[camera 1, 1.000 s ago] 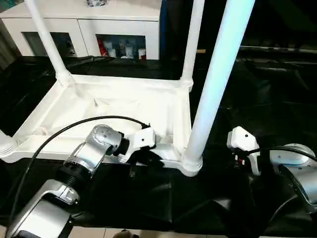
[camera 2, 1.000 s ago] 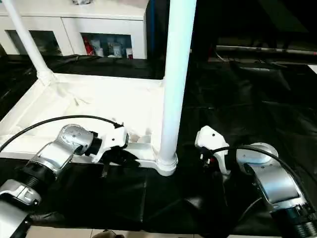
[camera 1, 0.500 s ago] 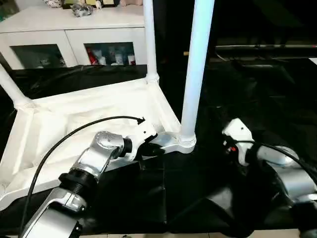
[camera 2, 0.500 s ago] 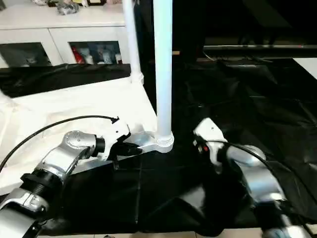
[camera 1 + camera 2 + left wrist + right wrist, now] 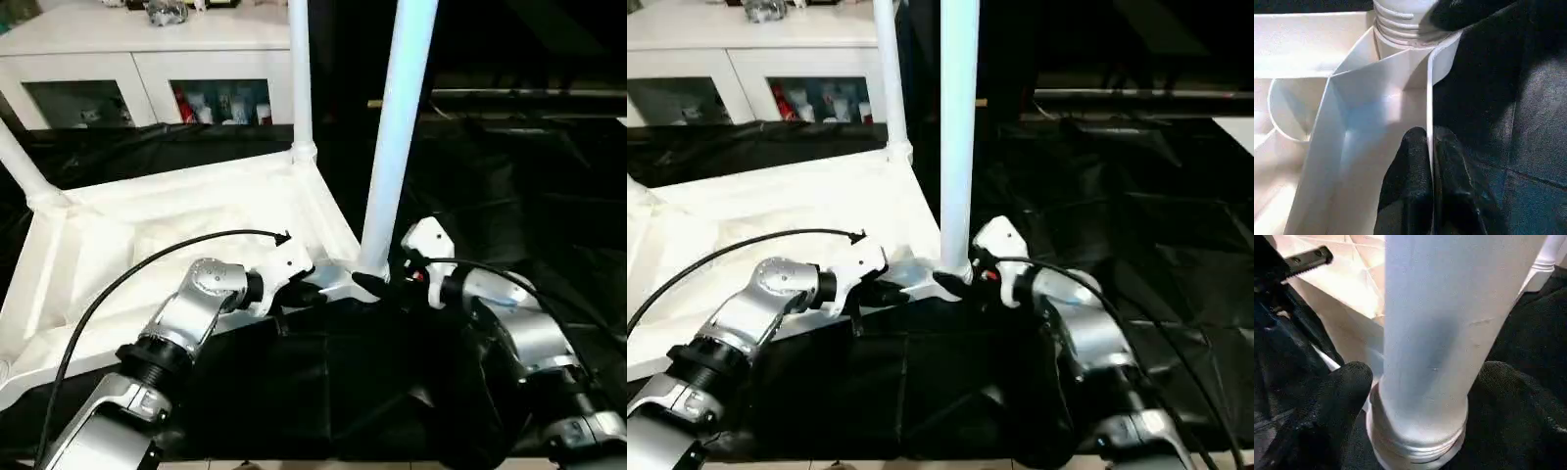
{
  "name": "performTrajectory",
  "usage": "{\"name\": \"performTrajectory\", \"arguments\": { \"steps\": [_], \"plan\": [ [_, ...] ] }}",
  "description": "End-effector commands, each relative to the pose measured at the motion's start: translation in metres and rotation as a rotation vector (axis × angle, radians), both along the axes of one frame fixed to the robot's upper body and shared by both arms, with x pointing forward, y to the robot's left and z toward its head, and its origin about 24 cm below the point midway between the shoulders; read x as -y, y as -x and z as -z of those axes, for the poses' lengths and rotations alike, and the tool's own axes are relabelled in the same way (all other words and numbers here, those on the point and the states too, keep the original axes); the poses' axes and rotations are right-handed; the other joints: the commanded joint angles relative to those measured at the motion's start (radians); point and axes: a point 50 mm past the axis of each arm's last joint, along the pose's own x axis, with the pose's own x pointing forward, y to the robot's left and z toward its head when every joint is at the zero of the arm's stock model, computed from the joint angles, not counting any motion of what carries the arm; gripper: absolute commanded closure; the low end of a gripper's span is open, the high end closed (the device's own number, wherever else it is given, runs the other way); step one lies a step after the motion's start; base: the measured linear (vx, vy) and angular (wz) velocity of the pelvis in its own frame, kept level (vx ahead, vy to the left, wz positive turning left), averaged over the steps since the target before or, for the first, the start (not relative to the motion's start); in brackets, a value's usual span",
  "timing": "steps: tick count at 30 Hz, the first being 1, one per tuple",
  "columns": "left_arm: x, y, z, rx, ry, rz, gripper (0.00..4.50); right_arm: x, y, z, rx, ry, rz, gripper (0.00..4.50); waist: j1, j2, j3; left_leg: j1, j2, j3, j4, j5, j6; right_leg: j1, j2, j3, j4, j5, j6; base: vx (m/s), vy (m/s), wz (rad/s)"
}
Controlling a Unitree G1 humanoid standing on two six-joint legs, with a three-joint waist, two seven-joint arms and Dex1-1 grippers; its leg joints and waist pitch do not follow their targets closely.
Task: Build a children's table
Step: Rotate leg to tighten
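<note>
The children's table (image 5: pixel 186 225) lay upside down on the black-covered counter (image 5: pixel 529 186), its ribbed underside facing up, toward the counter's left side and stopping short of its front edge. Three white legs stood upright from its corner sockets: the near-right leg (image 5: pixel 397 137), the far-right leg (image 5: pixel 300 78) and a far-left leg (image 5: pixel 22 166) slanting in at the picture's edge.

The left gripper (image 5: pixel 1431 161) had its jaws pinched shut on the thin front rim wall of the tabletop, one black finger on each face of the wall, just beside the near-right corner socket (image 5: pixel 1400 24). From the head camera the same gripper (image 5: pixel 312 292) showed at the table's front rim, left of that socket.

The right gripper (image 5: pixel 1422 382) had its jaws spread wide around the base of the near-right leg (image 5: pixel 1449 323), one finger (image 5: pixel 1337 401) on each side just above the ridged socket collar; whether the pads pressed the tube could not be told.

A white glass-door cabinet (image 5: pixel 147 69) stood behind the counter.
</note>
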Motion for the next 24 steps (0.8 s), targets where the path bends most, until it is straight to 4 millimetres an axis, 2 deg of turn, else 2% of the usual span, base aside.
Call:
{"name": "performTrajectory", "arguments": {
  "steps": [1, 7, 9, 12, 15, 22, 24],
  "plan": [
    [0.001, 0.005, 0.009, -0.031, 0.008, 0.011, 4.50, -0.002, -0.003, -0.003, 0.013, 0.011, -0.007, 0.51, 0.007, -0.035, -0.056, 0.003, 0.059, -0.035, -0.061, -0.145, 0.079, 0.039, -0.099, 0.057, -0.097, -0.293, -0.167, 0.000, 0.000, 0.00],
    [0.000, 0.004, 0.009, -0.030, 0.006, 0.007, 4.50, -0.003, -0.008, -0.001, 0.010, 0.020, -0.015, 0.75, 0.007, -0.037, -0.054, 0.004, 0.059, -0.035, -0.061, -0.158, 0.073, 0.036, -0.101, 0.057, -0.101, -0.330, -0.159, 0.000, 0.000, 0.00],
    [-0.001, 0.004, 0.009, -0.030, 0.004, 0.007, 4.50, -0.003, -0.010, -0.002, 0.011, -0.001, -0.015, 1.07, 0.007, -0.037, -0.054, 0.004, 0.060, -0.035, -0.062, -0.158, 0.074, 0.036, -0.101, 0.057, -0.100, -0.324, -0.160, 0.000, 0.000, 0.00],
    [-0.002, 0.004, 0.009, -0.031, 0.004, 0.009, 4.50, -0.004, -0.011, -0.002, 0.015, -0.005, -0.018, 1.23, 0.007, -0.037, -0.054, 0.005, 0.061, -0.035, -0.062, -0.158, 0.075, 0.036, -0.100, 0.057, -0.098, -0.312, -0.167, 0.000, 0.000, 0.00],
    [-0.003, 0.003, 0.008, -0.033, -0.001, 0.013, 4.50, -0.004, -0.011, -0.002, 0.007, -0.014, -0.035, 1.59, 0.008, -0.039, -0.053, 0.004, 0.060, -0.034, -0.062, -0.158, 0.077, 0.037, -0.101, 0.057, -0.099, -0.312, -0.168, 0.000, 0.000, 0.00],
    [-0.005, 0.003, 0.008, -0.036, -0.011, 0.013, 4.50, -0.002, -0.011, 0.003, -0.006, -0.007, -0.038, 1.79, 0.007, -0.039, -0.052, 0.005, 0.061, -0.035, -0.064, -0.167, 0.072, 0.036, -0.102, 0.058, -0.100, -0.327, -0.168, 0.000, 0.000, 0.00],
    [-0.005, 0.003, 0.010, -0.037, -0.010, -0.007, 4.50, 0.000, -0.014, 0.010, -0.020, -0.005, 0.034, 1.81, 0.004, -0.040, -0.050, 0.004, 0.060, -0.035, -0.064, -0.173, 0.071, 0.035, -0.102, 0.057, -0.103, -0.339, -0.168, 0.000, 0.000, 0.00]
  ]
}}
